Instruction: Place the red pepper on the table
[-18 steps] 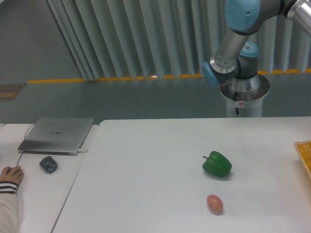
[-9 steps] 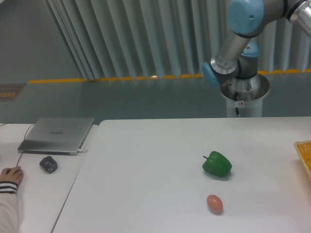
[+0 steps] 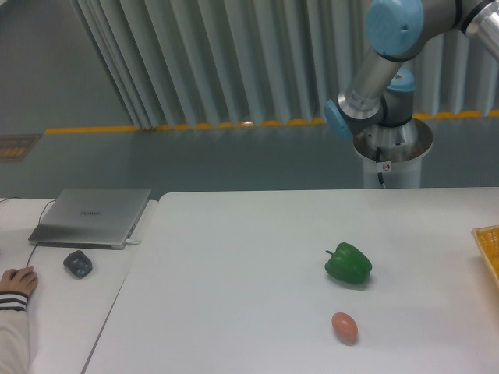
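On the bench (image 3: 234,312), nearest the camera, an orange-pink egg-shaped thing (image 3: 345,327) lies right of centre. Just behind it, apart from it, a green pepper (image 3: 348,263) sits with its stem to the left. At the right edge, a sliver of a yellow-orange tray (image 3: 488,248) pokes into view, well apart from both.

Left side: smaller white desk (image 3: 54,312) butts against the bench. A person's hand (image 3: 19,279) with a striped cuff rests on it at the left edge. Near the hand, a small dark object (image 3: 78,263), too small to identify. Behind that, a closed grey laptop (image 3: 92,216) with a cable running off its left side.

Far side: robot arm (image 3: 382,74) on its pedestal (image 3: 392,152) behind the bench, grey links with blue joint caps, upper link running out of view top right.

Fingers out of view, so can't tell wide or narrow, or holding anything. Red pepper not visible anywhere in view; can't say where it is.

Backdrop: grey pleated curtain (image 3: 234,62), yellow floor stripe (image 3: 187,125).
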Available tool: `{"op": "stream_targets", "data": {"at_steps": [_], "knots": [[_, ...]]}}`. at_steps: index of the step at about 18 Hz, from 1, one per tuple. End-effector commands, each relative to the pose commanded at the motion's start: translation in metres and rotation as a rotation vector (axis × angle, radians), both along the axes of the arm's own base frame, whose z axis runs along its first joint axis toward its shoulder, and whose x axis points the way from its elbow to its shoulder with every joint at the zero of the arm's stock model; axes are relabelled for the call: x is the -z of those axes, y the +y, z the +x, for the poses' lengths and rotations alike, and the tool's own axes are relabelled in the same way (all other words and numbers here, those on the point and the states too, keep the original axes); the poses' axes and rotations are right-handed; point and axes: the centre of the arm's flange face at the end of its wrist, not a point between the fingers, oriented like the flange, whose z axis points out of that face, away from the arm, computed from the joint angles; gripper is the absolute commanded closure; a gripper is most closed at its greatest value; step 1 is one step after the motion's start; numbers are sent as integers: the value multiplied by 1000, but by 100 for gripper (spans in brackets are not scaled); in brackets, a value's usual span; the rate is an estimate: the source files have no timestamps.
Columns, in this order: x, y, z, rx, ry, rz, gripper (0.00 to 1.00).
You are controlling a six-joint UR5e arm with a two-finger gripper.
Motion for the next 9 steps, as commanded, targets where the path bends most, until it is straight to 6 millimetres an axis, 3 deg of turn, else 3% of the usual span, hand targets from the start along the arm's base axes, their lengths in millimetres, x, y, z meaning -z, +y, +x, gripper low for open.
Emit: {"op": "stream_targets", "data": {"at_steps": [5, 8, 9], "knots": [[4, 0, 0, 3, -6, -3, 0], [3, 0, 0, 9, -6, -4, 19], [3, 0, -1, 5, -6, -3, 33]]}}
